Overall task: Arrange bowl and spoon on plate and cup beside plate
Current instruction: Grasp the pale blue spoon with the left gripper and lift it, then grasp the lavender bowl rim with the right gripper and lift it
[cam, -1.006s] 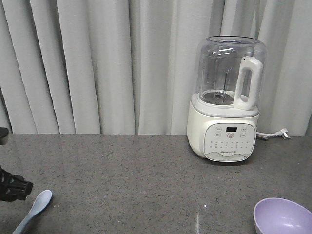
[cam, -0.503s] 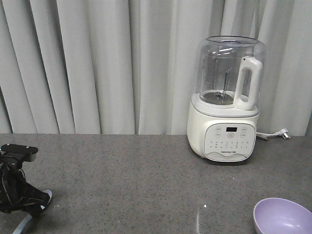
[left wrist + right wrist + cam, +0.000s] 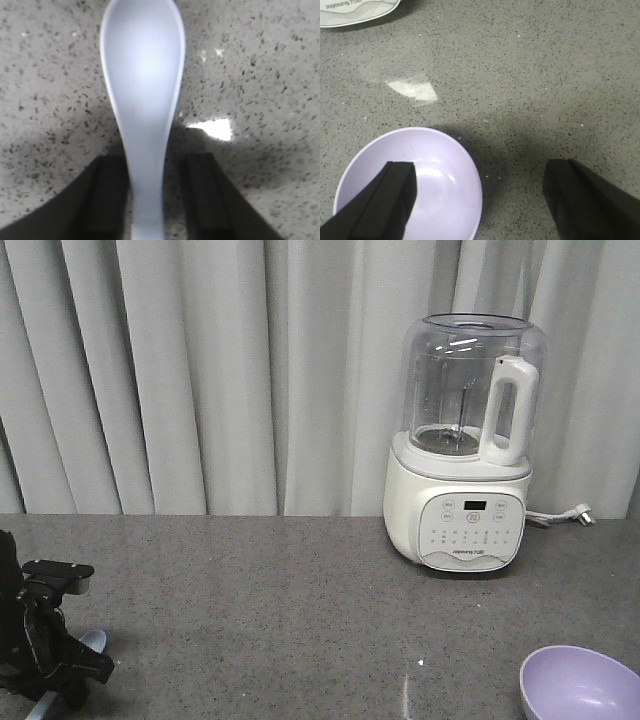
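Pretty plain setup: a pale grey pleated curtain (image 3: 200, 370) covers the whole far side, with a speckled grey stone-look countertop (image 3: 300, 610) in front. A white Joyoung blender (image 3: 465, 450) sits far right, its plug (image 3: 581, 512) lying just beside it. One bright glare patch (image 3: 412, 90) shows on the counter.

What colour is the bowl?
The bowl is lavender purple; the right wrist view shows it best.

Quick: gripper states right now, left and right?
Left gripper: open, fingers either side of the spoon handle.
Right gripper: open, hovering above the bowl.
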{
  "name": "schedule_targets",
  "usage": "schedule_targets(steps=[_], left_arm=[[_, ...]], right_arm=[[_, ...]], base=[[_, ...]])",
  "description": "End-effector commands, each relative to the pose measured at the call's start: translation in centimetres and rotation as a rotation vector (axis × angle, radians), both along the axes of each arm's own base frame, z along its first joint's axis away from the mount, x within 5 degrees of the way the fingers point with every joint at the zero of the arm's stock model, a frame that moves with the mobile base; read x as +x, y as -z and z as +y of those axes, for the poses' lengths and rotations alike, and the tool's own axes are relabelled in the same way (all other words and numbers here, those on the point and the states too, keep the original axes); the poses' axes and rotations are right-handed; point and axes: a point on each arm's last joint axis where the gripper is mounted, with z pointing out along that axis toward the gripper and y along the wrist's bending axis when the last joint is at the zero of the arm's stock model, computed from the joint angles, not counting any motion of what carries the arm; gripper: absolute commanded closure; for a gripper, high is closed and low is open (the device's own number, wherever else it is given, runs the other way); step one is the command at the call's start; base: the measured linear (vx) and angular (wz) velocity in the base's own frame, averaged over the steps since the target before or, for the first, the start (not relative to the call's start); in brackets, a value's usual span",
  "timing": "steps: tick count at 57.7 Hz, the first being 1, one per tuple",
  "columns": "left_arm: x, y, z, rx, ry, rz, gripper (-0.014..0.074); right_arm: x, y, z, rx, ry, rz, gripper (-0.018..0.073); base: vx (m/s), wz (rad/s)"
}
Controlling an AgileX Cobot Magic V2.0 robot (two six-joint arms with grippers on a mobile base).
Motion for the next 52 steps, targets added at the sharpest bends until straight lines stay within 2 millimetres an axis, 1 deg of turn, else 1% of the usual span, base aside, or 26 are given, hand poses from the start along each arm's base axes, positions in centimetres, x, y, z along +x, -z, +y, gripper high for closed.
schedule_targets(steps=[1,13,19,22,31,33,34,35,37,42,47,52], left_arm=[[0.1,-2.0,-0.1,-0.020,-0.004,-0.064,0.0339],[0.2,-2.1,-0.1,-0.017,0.004,-0.076,0.0605],[0.1,-2.8,-0.2,-0.027,0.000,-0.101,0.0604],[-0.2,-3.8,-0.3,-0.044,-0.005,-0.138,0.0603],[-1.7,-8.1,-0.4,-0.080,0.015,-0.288,0.0602],[-1.9,-8.7,-0.4,-0.083,0.018,-0.314,0.0601],[-2.3,-9.6,-0.4,-0.084,0.018,-0.341,0.0601],[-2.3,-9.8,-0.4,-0.084,0.017,-0.350,0.0601],[-2.9,-10.9,-0.4,-0.086,0.018,-0.388,0.0601],[-4.0,-12.9,-0.3,-0.089,0.017,-0.458,0.0599],[-4.9,-14.4,-0.2,-0.092,0.017,-0.513,0.0599],[-5.5,-15.2,-0.2,-0.094,0.017,-0.542,0.0597]], right_arm=[[0.1,-2.1,-0.1,-0.034,-0.001,-0.115,-0.0005],[0.1,-2.1,-0.1,-0.033,-0.001,-0.108,-0.0005],[-0.1,-1.9,-0.1,-0.031,-0.003,-0.083,-0.0005],[-0.2,-1.8,-0.1,-0.031,-0.003,-0.069,-0.0005],[-0.5,-1.4,-0.7,-0.024,0.014,-0.023,-0.0005],[-0.5,-1.3,-0.8,-0.020,0.017,-0.009,-0.0005],[-0.5,-1.1,-0.8,-0.015,0.018,0.000,-0.0005],[-0.4,-1.0,-0.9,-0.014,0.016,0.010,-0.0005],[-0.2,-0.5,-0.9,-0.009,0.010,0.036,-0.0005],[0.6,1.0,-0.9,0.018,-0.021,0.116,-0.0005],[1.5,2.3,-0.6,0.060,-0.073,0.162,-0.0005],[2.4,3.7,-0.6,0.079,-0.116,0.198,-0.0005]], base=[[0.00,0.00],[0.00,0.00],[0.00,0.00],[0.00,0.00],[0.00,0.00],[0.00,0.00],[0.00,0.00],[0.00,0.00],[0.00,0.00],[0.00,0.00],[0.00,0.00],[0.00,0.00]])
